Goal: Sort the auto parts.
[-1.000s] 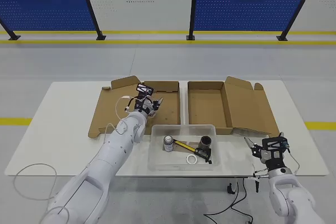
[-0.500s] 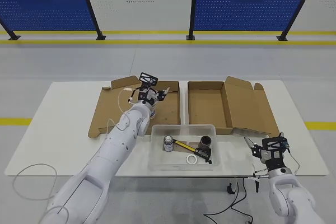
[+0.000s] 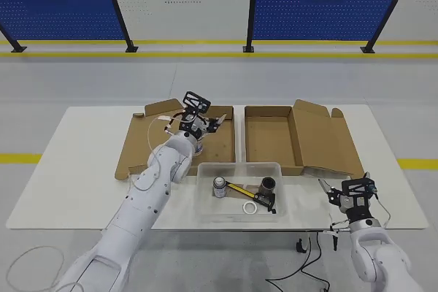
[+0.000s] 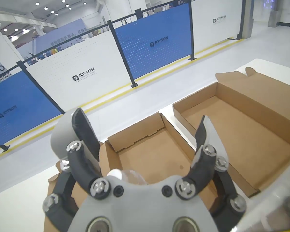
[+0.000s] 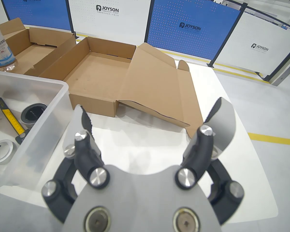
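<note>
Auto parts in the bin, both end effectors spread wide and empty.
The left end effector (image 4: 140,121) hangs over the left cardboard box (image 3: 219,148), where a clear bottle (image 5: 1,49) stands. The clear bin (image 3: 204,208) holds a metal can (image 3: 220,187), caliper (image 3: 241,189), black cylinder (image 3: 267,185) and ring (image 3: 250,208). The right end effector (image 5: 149,107) hovers over the desk's (image 3: 80,160) right front.
</note>
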